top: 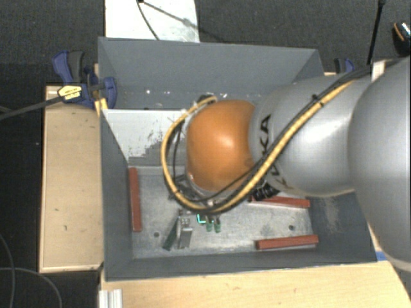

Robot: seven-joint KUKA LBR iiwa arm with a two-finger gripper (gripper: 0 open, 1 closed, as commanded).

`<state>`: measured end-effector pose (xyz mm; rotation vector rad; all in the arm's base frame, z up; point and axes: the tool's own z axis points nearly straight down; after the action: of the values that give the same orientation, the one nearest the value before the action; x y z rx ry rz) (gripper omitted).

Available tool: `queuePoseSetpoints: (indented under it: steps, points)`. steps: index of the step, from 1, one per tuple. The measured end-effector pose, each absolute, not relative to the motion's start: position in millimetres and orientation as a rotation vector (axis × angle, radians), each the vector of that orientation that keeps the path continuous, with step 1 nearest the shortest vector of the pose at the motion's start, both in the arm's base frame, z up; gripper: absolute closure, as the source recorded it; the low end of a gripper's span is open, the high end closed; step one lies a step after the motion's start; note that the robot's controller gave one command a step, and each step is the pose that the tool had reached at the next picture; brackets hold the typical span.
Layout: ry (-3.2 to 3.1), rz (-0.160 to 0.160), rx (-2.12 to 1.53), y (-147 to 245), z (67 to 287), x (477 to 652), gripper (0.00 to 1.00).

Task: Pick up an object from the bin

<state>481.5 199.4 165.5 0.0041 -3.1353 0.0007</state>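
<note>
You cannot tell whether the tool (187, 231) is spread. The small dark strip (171, 238) beside it looks light and stiff; grip its middle.

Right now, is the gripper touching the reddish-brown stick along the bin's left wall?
No, bare bin floor separates the gripper from the reddish-brown stick.

Even light from above brightens the left wall of the bin (144, 133). The arm (321, 140) shades the floor beneath it.
</note>
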Motion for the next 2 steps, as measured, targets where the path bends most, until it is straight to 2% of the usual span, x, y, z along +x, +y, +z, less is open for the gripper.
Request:
queuePoseSetpoints:
  steps: [1,2]
  points:
    - [-3.131,0.003,0.186,175.3,66.2,507.6,0.0]
    - [-3.137,-0.002,0.178,177.1,70.2,508.4,1.0]
